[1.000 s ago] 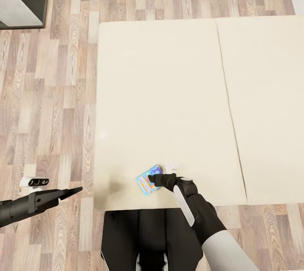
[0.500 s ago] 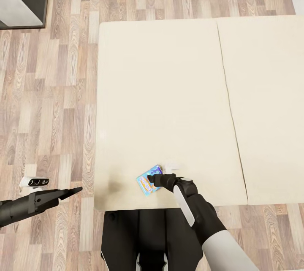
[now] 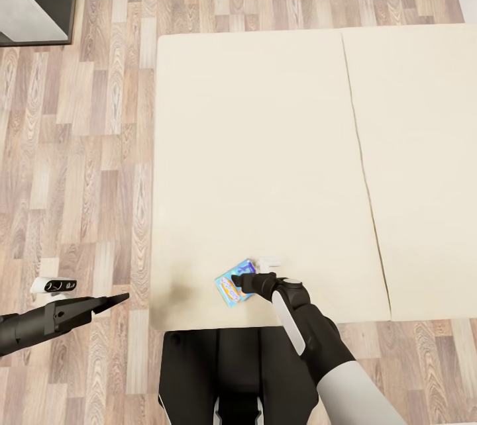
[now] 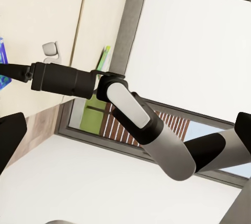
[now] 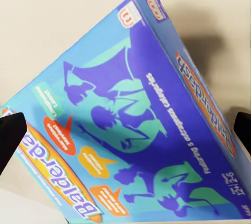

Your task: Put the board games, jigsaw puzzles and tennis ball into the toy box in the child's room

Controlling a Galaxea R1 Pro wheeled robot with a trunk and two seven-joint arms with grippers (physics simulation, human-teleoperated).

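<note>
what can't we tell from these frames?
- Right gripper grip on the blue game: head view, fingertips overlap the box; wrist view too close.
- Pale item behind it: too small to identify.
- Table: cut off at head view's corner.

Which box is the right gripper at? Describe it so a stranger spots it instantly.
Start at the wide cream bed and go to its near edge, by the right gripper. There lies the blue board game, a thin box with purple silhouettes and orange speech bubbles, unlike the small pale object beside it.

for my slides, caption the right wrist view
Blue printed board game box on the cream mattress, framed between the right hand's dark fingertips.
</note>
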